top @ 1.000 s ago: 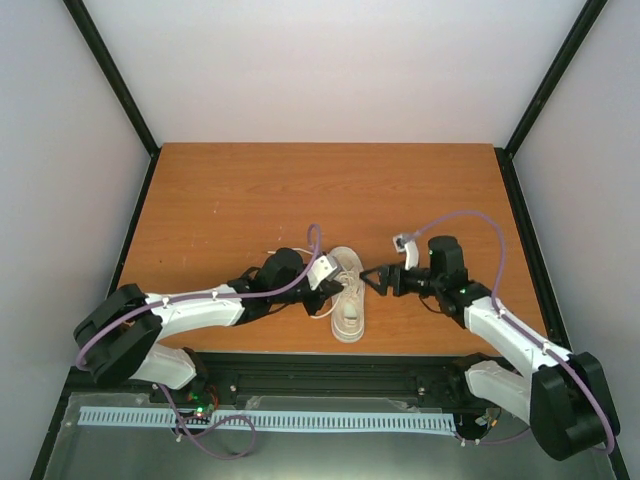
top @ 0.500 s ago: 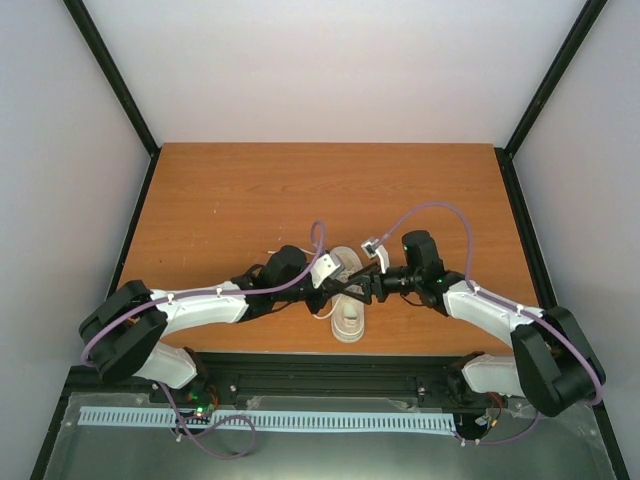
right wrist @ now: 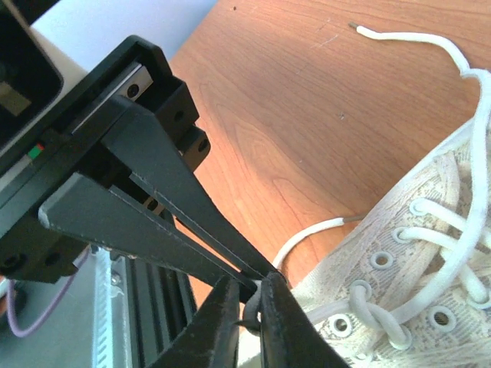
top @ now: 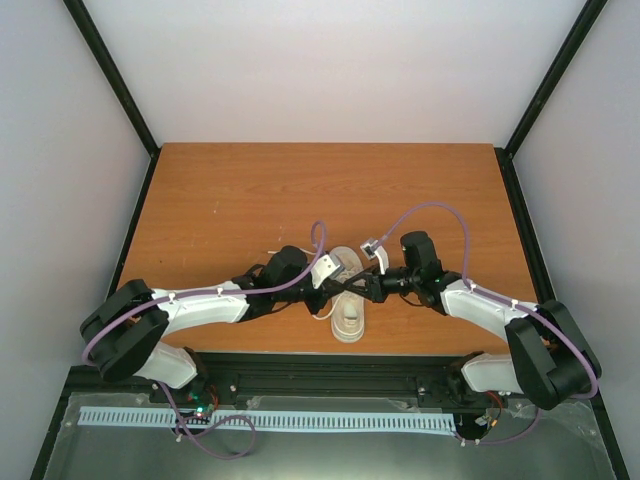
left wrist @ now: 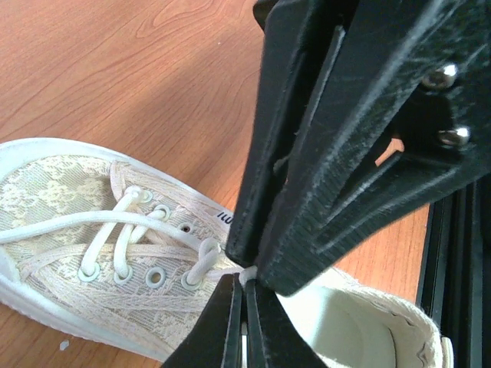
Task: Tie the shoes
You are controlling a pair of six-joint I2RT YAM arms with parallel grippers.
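The cream shoe (top: 349, 312) lies near the table's front edge, toe away from it. In the left wrist view its laced upper (left wrist: 69, 199) and open collar (left wrist: 360, 322) show. My left gripper (left wrist: 246, 280) is shut, pinching a white lace (left wrist: 247, 274) at its tips by the top eyelets. My right gripper (right wrist: 253, 295) is shut on a bit of lace too, tip to tip with the left gripper (right wrist: 257, 270). From above, both grippers (top: 352, 288) meet over the shoe's collar. One loose lace end (right wrist: 399, 37) trails on the wood.
A black rail (left wrist: 460, 261) runs along the near table edge just behind the shoe's heel. The wooden table (top: 250, 190) stretches away beyond the shoe. Black frame posts (top: 110, 75) and pale walls close in the sides.
My right arm has swung left from beside the shoe to its collar, and its gripper has gone from open to shut on the lace. The left gripper kept its grip and hardly moved.
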